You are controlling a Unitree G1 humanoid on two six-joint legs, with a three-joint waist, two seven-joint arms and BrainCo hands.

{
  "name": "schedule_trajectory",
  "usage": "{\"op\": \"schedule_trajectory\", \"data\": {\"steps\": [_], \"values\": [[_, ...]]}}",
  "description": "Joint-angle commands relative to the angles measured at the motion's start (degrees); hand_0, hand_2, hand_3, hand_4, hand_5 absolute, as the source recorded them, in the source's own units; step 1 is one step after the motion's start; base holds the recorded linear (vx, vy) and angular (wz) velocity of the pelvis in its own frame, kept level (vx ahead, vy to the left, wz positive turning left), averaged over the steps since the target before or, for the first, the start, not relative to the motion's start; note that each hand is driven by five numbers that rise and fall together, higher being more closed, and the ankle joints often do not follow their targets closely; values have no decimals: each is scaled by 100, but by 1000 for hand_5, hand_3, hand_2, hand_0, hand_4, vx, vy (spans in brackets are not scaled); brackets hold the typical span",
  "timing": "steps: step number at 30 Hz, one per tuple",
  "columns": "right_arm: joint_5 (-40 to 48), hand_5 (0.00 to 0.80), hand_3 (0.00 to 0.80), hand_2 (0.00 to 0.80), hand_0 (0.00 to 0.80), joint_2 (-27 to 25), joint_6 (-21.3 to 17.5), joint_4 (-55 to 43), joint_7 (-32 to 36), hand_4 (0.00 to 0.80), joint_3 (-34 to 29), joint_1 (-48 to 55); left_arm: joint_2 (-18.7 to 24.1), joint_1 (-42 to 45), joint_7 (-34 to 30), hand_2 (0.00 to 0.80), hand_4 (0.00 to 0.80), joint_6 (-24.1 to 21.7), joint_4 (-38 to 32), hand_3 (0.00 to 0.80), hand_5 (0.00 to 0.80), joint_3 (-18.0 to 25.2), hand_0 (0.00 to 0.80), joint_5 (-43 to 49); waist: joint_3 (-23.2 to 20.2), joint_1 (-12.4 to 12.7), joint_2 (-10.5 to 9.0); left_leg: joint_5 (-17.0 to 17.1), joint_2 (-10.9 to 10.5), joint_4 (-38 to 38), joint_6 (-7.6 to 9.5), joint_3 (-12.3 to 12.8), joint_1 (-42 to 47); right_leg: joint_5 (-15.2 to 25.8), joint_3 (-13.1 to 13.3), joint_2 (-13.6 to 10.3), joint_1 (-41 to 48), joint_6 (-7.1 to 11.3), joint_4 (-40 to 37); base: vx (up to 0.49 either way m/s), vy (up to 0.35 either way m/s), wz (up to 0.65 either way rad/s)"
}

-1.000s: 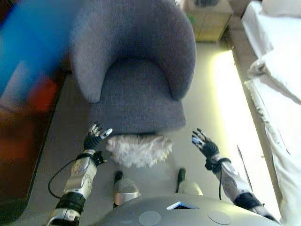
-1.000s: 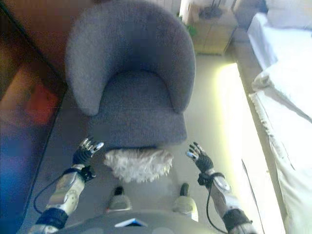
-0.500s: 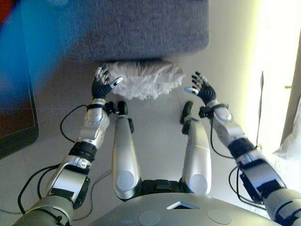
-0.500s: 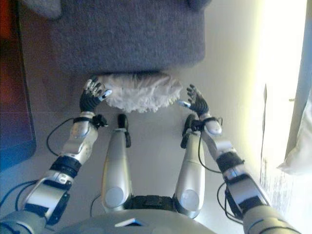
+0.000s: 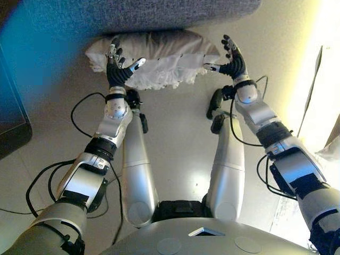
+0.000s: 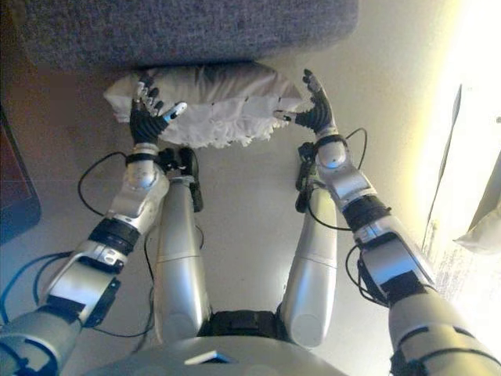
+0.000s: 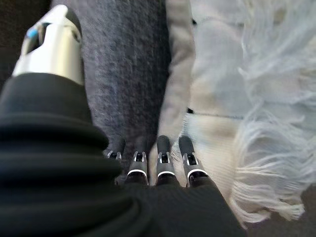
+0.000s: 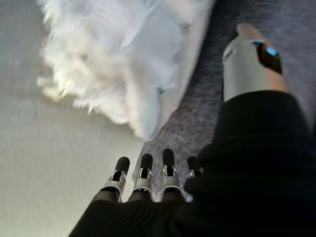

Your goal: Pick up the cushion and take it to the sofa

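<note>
Two hands are flanking a white fringed cushion (image 5: 159, 58) that is lying on the pale floor (image 5: 175, 143), pressed against the front base of a grey sofa (image 5: 159, 13). One long edge of the cushion is touching the sofa's fabric, while its fringe is spilling onto the floor toward the robot. At the cushion's left end the left hand (image 5: 118, 68) is hovering with fingers (image 7: 164, 150) straight and spread, thumb apart, holding nothing. At the cushion's right end the right hand (image 5: 231, 61) is reaching in, its fingers (image 8: 143, 170) likewise extended and apart, gripping nothing.
</note>
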Motion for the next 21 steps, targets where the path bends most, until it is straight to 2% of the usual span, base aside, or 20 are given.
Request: {"op": "schedule_trajectory", "data": {"steps": [1, 4, 8, 12, 15, 21], "values": [[-379, 0, 0, 0, 0, -330, 105, -89, -283, 0, 57, 105, 57, 48, 820, 0, 0, -61, -135, 0, 0, -155, 0, 1211, -40, 85, 223, 660, -361, -532, 532, 284, -405, 9, 111, 28, -110, 72, 411, 26, -21, 5], [-346, 0, 0, 0, 0, -371, 152, 4, -368, 0, 77, 56, 225, 106, 1344, 0, 0, 99, -170, 0, 0, -187, 0, 1747, -19, 123, 262, 599, -403, -380, 552, 279, -506, -34, 146, 23, -238, 80, 594, 10, -7, 1], [-329, 0, 0, 0, 0, -314, 126, 142, -408, 0, 42, 115, 293, 290, 1333, 0, 0, 286, -103, 0, 0, -277, 0, 2059, -16, 187, 295, 602, -421, -293, 542, 218, -626, -94, 155, 6, -381, 92, 774, 32, -25, 4], [-356, 0, 0, 0, 0, -341, 99, 244, -203, 0, 9, 112, 231, 491, 1256, 0, 0, 316, 87, 0, 0, -266, 0, 1688, -14, 241, 293, 741, -397, -402, 528, 150, -681, -114, 127, 11, -455, 85, 836, 33, -28, 4], [-545, 0, 0, 0, 0, -431, 136, 355, -59, 0, 116, -6, 157, 533, 1197, 0, 0, 99, 382, 0, 0, -177, 0, 1403, -14, 274, 272, 826, -409, -389, 523, 86, -803, -143, 104, 18, -579, 54, 932, 10, -20, 3], [-1134, 0, 0, 0, 0, -572, 361, 471, -127, 0, 307, -318, 156, 495, 1024, 0, 0, -67, 361, 0, 0, -191, 0, 1199, -14, 375, 238, 862, -449, -371, 521, -48, -932, -219, 34, 12, -689, 34, 1006, 10, -27, 2]]}}
